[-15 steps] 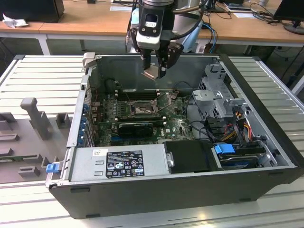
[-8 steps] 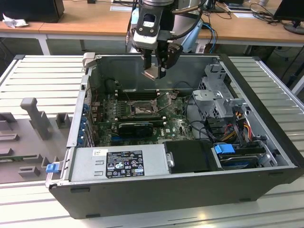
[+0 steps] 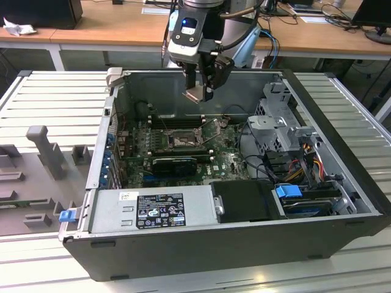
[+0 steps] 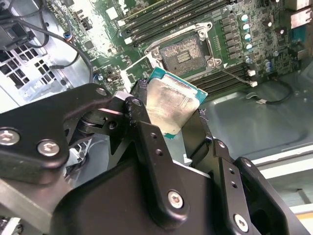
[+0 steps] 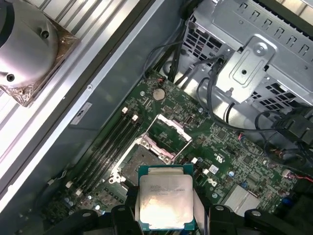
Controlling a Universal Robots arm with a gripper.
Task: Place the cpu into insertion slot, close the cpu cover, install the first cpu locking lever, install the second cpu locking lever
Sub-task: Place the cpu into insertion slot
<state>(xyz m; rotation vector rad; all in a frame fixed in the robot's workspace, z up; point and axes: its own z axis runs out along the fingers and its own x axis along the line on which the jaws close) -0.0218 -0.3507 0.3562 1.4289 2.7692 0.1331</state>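
My gripper hangs above the open computer case, shut on the cpu, a flat square chip with a pale silver top and a green edge. The black fingers clamp two opposite edges of the chip. Below it on the green motherboard lies the insertion slot, a dark square socket with a silver rim, with nothing in it. The cpu cover, a thin silver frame, stands tipped up at the socket's right edge. The chip is well clear of the board.
Long black memory slots run beside the socket. A black expansion card lies just in front of it. A metal drive cage with cables fills the case at the exterior view's right, and the power supply sits in front. Grey fixtures stand on the table.
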